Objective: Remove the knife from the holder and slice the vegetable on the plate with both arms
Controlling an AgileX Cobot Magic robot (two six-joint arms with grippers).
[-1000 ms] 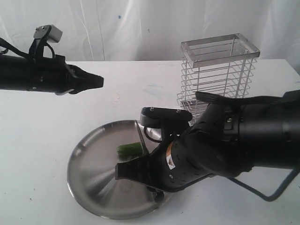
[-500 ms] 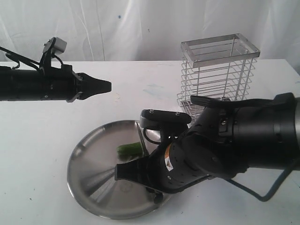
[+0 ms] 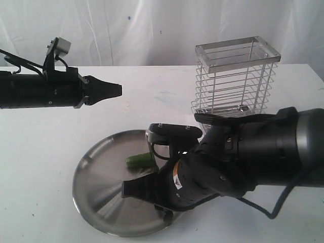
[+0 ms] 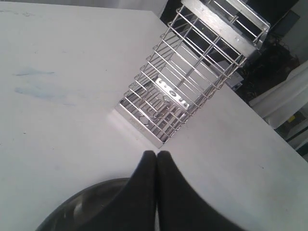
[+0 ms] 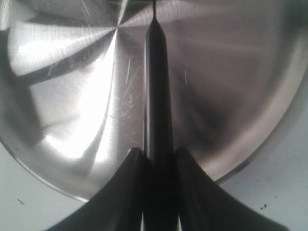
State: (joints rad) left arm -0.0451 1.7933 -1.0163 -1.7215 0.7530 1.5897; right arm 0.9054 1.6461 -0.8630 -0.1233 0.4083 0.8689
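The left arm (image 3: 40, 90) reaches in level from the left, high above the table (image 3: 45, 152) and clear of everything on it. The left gripper (image 3: 115, 90) points right, towards the holder (image 3: 235, 76). Its fingers (image 4: 142, 192) are pressed together with nothing between them.

The right arm (image 3: 263, 152) comes in from the right, bent low, its wrist sloping down to the left over the near right part of the plate (image 3: 96, 197). The right gripper (image 5: 157, 154) hangs just above the plate's shiny surface. Its fingers (image 5: 130, 183) are clamped on the black handle of the knife (image 5: 156, 86), which runs straight out beyond the fingertips over the middle of the plate. Only a thin sliver of blade shows past the end of the handle in the right wrist view.

The vegetable (image 3: 140, 161) lies on the far part of the plate, just beyond the right gripper and close beside the arm's wrist; whether they touch cannot be told. The holder stands upright on the far right of the table, behind the right arm and apart from the plate.
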